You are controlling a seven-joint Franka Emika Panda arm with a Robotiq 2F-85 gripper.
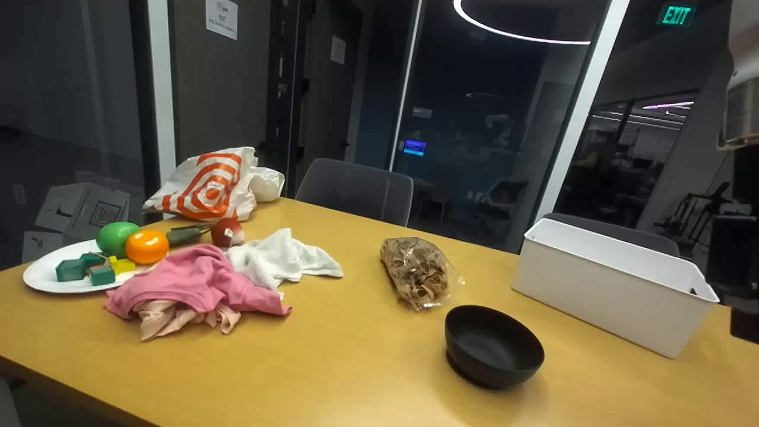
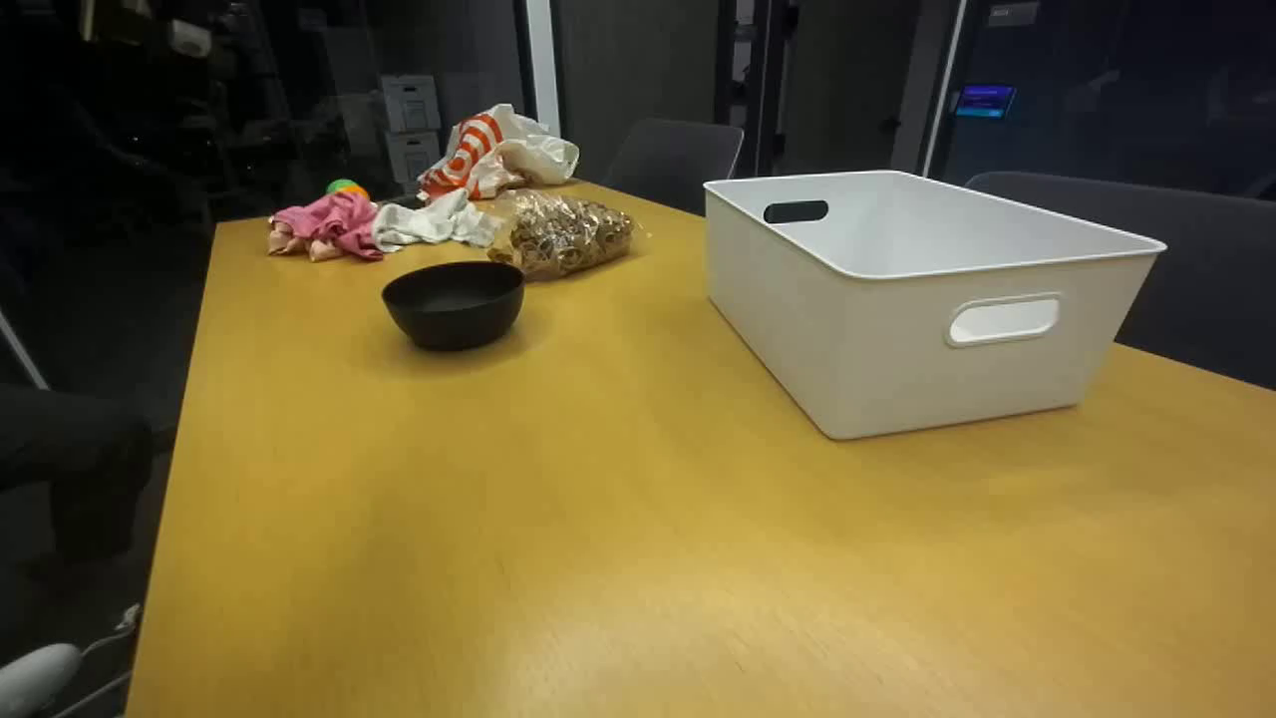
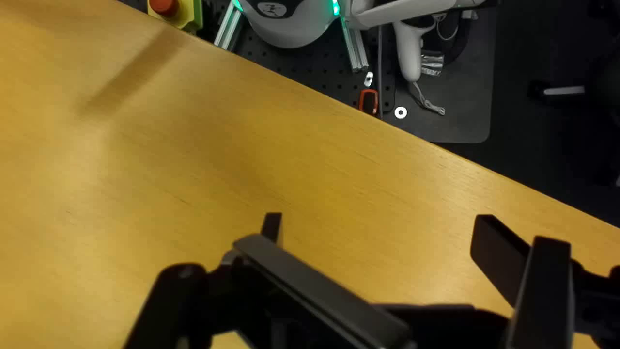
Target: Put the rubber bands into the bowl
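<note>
- My gripper [image 3: 378, 228] is nearest: its fingers [image 3: 499, 259] stand wide apart, with tabletop showing between them in the wrist view.
- Below it I have the wooden table [image 3: 290, 160], its edge cutting diagonally across that view.
- Past that edge I can make out the robot base [image 3: 290, 26] with green lights, a red button [image 3: 163, 7] on a yellow box [image 3: 190, 17], and a white controller [image 3: 409, 53].
- A sliver of the arm [image 1: 748, 110] shows at the right edge of an exterior view.
- In both exterior views the white bin [image 2: 847, 349] stands upright on the table, a handle slot in each end.
- Next comes the black bowl [image 2: 454, 324], upright; I can see down inside it.
- My rubber bands [image 1: 430, 284] are in a clear bag [image 1: 409, 244] lying just beside the bowl, outside it, with a strip of table between in an exterior view.
- Farther along, the white cloth [image 1: 278, 258] touches the pink cloth [image 1: 198, 276], which lies over a peach cloth [image 1: 172, 317].
- Beside them the white plate [image 1: 38, 276] carries dark green blocks [image 1: 70, 270] and a yellow block [image 1: 123, 265]; a green ball [image 1: 112, 238] and an orange ball [image 1: 147, 247] sit at its back edge.
- Behind the cloths I get a dark green thing [image 1: 185, 235] and a reddish thing [image 1: 222, 230], both partly hidden.
- Last, a white shopping bag [image 1: 207, 184] with red rings, then a grey chair [image 1: 356, 190] and dark glass panels [image 1: 474, 130].
</note>
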